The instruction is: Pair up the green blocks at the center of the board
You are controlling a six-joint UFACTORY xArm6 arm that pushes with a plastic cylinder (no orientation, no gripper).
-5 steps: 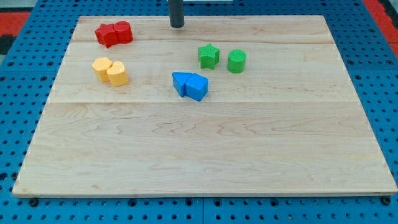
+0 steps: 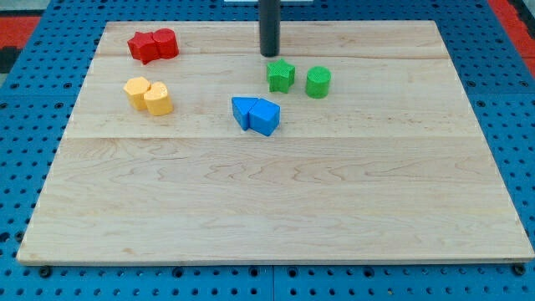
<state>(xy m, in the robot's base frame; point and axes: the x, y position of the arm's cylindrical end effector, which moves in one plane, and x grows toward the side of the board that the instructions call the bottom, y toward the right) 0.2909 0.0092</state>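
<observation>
My tip (image 2: 269, 53) sat in the upper middle of the frame, just above the green star block (image 2: 281, 75) and slightly to its left, close but not clearly touching. There's no pincer on this rod, so nothing to spread or pinch. The green cylinder (image 2: 318, 82) stood just right of the star with a small gap between them (both above centre of the wooden board (image 2: 276, 201)). Two blue blocks (image 2: 257, 114) huddled lower left of the star, yellow ones (image 2: 149, 94) further left, red ones (image 2: 153, 44) upper left.
</observation>
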